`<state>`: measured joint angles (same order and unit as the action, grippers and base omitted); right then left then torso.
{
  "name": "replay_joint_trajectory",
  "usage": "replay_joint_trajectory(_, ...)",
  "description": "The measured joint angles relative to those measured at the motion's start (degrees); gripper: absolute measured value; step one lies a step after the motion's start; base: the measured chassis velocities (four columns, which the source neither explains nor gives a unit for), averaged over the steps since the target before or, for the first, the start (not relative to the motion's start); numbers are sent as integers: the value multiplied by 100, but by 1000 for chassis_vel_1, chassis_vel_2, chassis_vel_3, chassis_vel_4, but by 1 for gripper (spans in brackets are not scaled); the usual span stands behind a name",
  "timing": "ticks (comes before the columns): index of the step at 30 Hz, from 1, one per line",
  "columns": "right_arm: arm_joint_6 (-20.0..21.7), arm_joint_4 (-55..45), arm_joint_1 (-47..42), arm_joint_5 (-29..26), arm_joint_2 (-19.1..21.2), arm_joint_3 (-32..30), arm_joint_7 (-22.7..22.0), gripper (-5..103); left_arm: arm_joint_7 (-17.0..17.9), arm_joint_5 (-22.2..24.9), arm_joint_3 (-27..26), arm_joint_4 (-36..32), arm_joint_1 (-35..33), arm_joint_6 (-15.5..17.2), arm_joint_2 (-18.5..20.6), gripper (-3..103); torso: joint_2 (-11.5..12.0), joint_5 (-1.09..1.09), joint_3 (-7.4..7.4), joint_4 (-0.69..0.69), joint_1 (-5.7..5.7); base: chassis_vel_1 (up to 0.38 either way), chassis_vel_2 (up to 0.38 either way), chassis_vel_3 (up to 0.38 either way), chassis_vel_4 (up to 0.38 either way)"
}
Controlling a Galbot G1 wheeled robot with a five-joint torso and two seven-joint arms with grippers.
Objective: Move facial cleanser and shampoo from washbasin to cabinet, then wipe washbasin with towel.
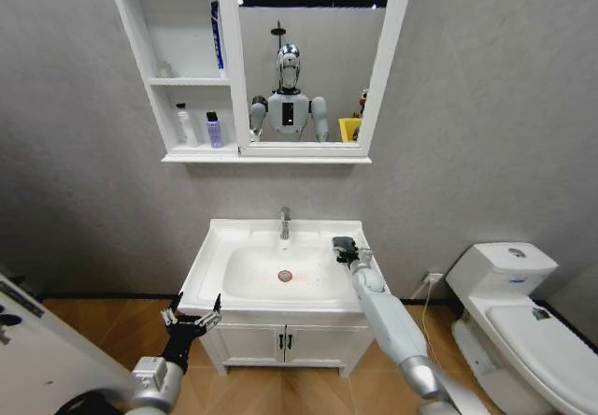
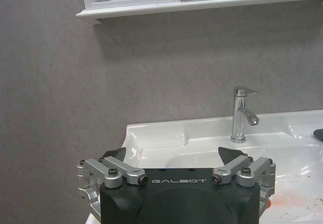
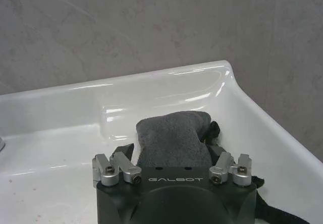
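**A:** Where is my right claw (image 3: pixel 174 156) at this moment?

**B:** I see it over the back right corner of the white rectangular ceramic washbasin (image 1: pixel 217 247), just right of the chrome tap (image 1: pixel 285 221). Its fingers are closing on the small dark grey soft towel (image 3: pixel 174 138), which bulges out between them and lies against the white ledge near the rim.

**A:** And my left claw (image 1: pixel 192 319)?

**B:** It hangs low by the front left corner of the washbasin, apart from it, with its fingers spread wide and nothing between them. From its wrist I look across the bowl toward the tap and the grey wall.

**A:** What about the bowl?

**B:** I see the reddish drain ring (image 1: pixel 285 275) in the middle, and faint reddish specks on the white surface in the left wrist view.

**A:** The bottles?

**B:** A white bottle (image 1: pixel 186 123) and a purple bottle (image 1: pixel 214 129) stand side by side on the lowest shelf of the tall white shelved cabinet (image 1: pixel 149 50), beside the white-framed mirror (image 1: pixel 308 55)
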<state>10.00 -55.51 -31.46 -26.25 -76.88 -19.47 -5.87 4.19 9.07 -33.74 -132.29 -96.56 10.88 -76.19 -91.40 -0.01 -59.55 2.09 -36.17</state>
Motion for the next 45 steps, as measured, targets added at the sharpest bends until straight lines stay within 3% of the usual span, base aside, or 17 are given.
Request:
replay_joint_trajectory(1,0,0,0,0,0,0,0,81,0,0,0,0,0,0,0,100,0,0,0,0,0,0,0,0,0)
replay_joint_trajectory(9,201,-61,-6,26,45,72,-112,48,3,1,0,-2,0,3,0,100,0,1,0,1,0,0,0,0,0)
replay_joint_trajectory(12,235,-141,-27,27,46,71,-135,42,3,1,0,-2,0,3,0,100,0,1,0,1,0,0,0,0,0)
replay_joint_trajectory(14,314,-393,-86,22,51,73,-180,32,5,1,0,-2,0,3,0,100,0,2,0,1,0,0,0,0,0)
replay_joint_trajectory(15,314,-393,-86,22,51,73,-180,32,5,1,0,-2,0,3,0,100,0,2,0,1,0,0,0,0,0)
replay_joint_trajectory(17,405,-726,-164,1,58,110,-240,16,6,1,0,-2,0,4,0,100,0,1,0,1,0,0,0,0,0)
replay_joint_trajectory(21,549,-1200,-300,-51,71,214,-342,10,7,1,0,-2,0,4,0,100,0,1,0,1,0,0,0,0,0)
replay_joint_trajectory(22,650,-1563,-429,-88,84,326,-424,4,7,1,0,-2,0,4,0,100,0,0,0,1,0,0,0,0,0)
replay_joint_trajectory(31,903,-1952,-814,-141,-50,792,-706,4,8,2,0,-2,0,4,0,100,0,1,0,2,1,0,0,0,0)
replay_joint_trajectory(37,1189,-823,-353,-248,-200,1036,-919,4,8,2,0,-3,0,4,-1,100,0,0,0,1,0,0,0,0,0)
replay_joint_trajectory(45,1228,-17,41,-508,-371,1375,-978,4,7,2,0,-3,0,4,-1,100,0,0,0,0,0,0,0,0,0)
